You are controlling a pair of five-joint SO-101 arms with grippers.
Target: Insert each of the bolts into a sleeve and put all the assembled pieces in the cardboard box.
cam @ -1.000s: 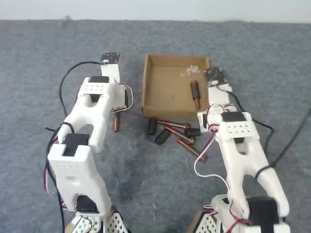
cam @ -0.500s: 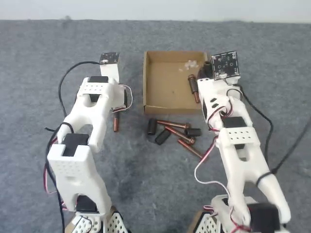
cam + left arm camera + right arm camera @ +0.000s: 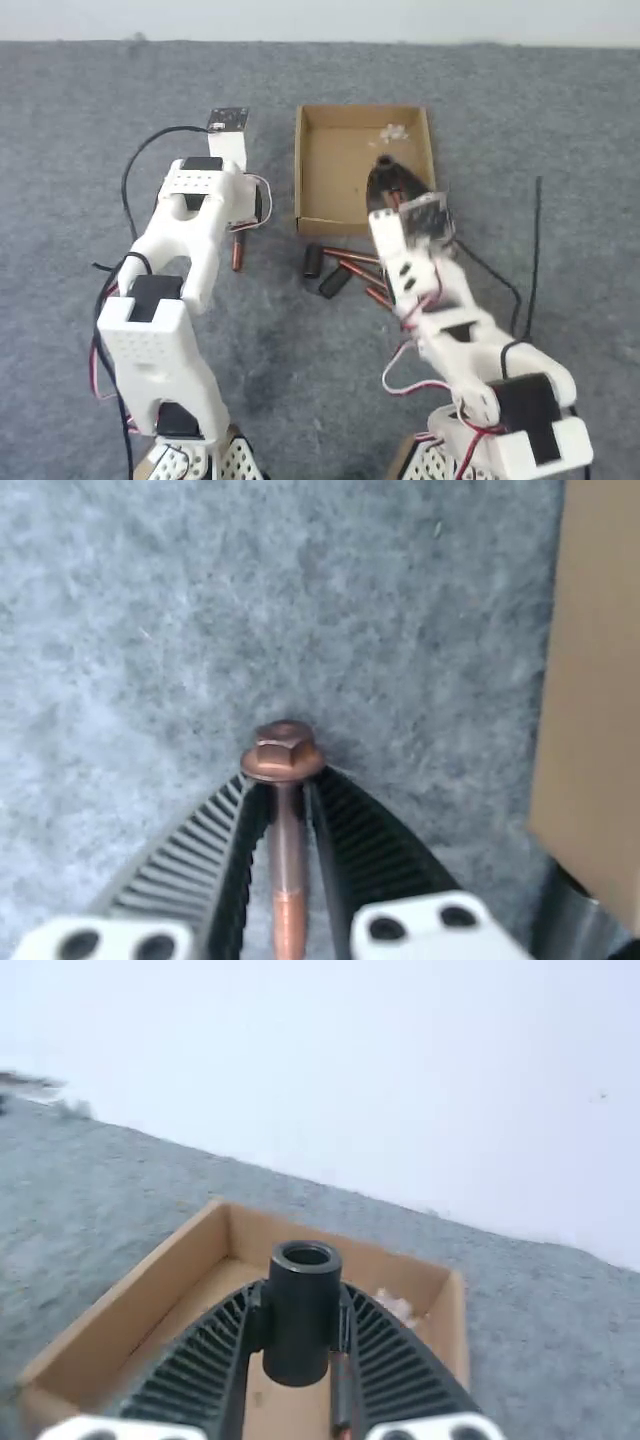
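Observation:
My left gripper (image 3: 283, 778) is shut on a copper bolt (image 3: 285, 820), hex head outward, low over the grey carpet. From above, that bolt (image 3: 238, 252) hangs left of the cardboard box (image 3: 320, 170). My right gripper (image 3: 300, 1300) is shut on a black sleeve (image 3: 303, 1310) held upright, with a copper shaft showing under it. It hovers tilted up over the box's (image 3: 130, 1310) near right part, as the high view shows the right gripper (image 3: 386, 182). Two loose sleeves (image 3: 312, 260) and several bolts (image 3: 352, 256) lie just in front of the box.
White scraps (image 3: 395, 132) lie in the box's far right corner. The box wall (image 3: 590, 680) stands close beside my left gripper. A black cable (image 3: 530, 260) trails on the carpet to the right. Open carpet lies far left and near the front.
The right arm reached out over the box's right side, then pulled back and tilted up; its gripper now sits over the box's near right part. The left arm has kept still with its bolt.

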